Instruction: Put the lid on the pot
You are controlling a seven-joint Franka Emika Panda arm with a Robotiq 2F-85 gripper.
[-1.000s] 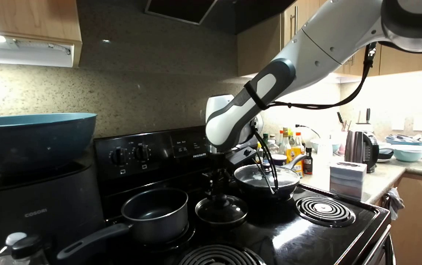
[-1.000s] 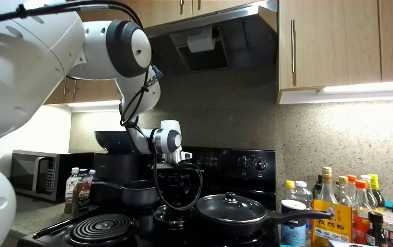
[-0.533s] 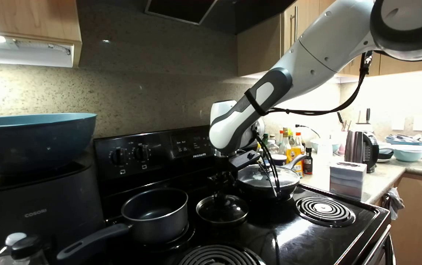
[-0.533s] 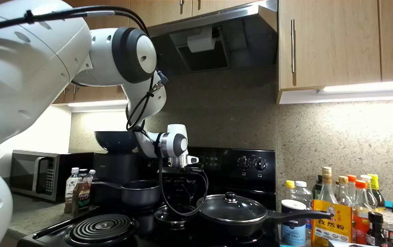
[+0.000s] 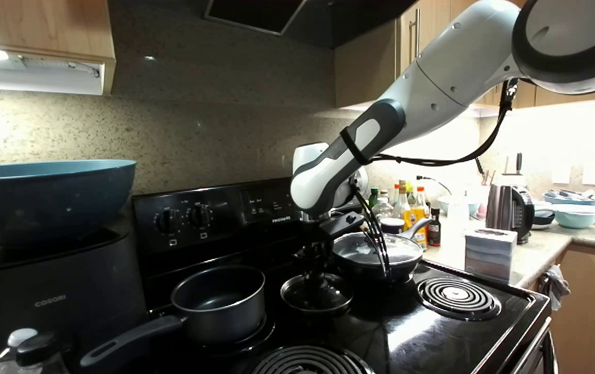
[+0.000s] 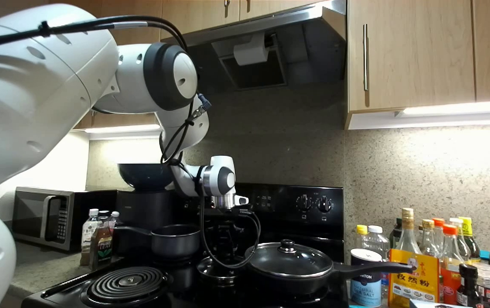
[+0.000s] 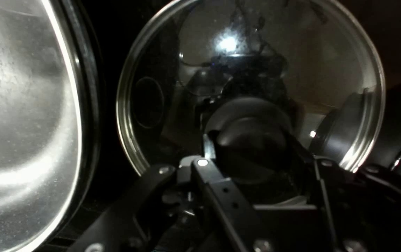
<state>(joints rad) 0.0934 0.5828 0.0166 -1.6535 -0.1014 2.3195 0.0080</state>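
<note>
Between pot (image 5: 227,318) and lid (image 5: 305,303) — slim gap

A lid (image 7: 253,82) and a pot (image 5: 227,324), near each other but apart. The lid is a disc of dark, see-through glass in a thin metal rim, with a black central knob (image 7: 251,133) facing up; it is roughly level. In the wrist view its rim shows from about 8 to 11 o'clock and from 1 to 4 o'clock, with a bright highlight near 11 o'clock on the glass. The pot is round, dark grey and straight-sided, upright, its mouth open. In an exterior view its long handle (image 5: 157,326) points to about 8 o'clock, and the lid is at 3 o'clock from its body.
</note>
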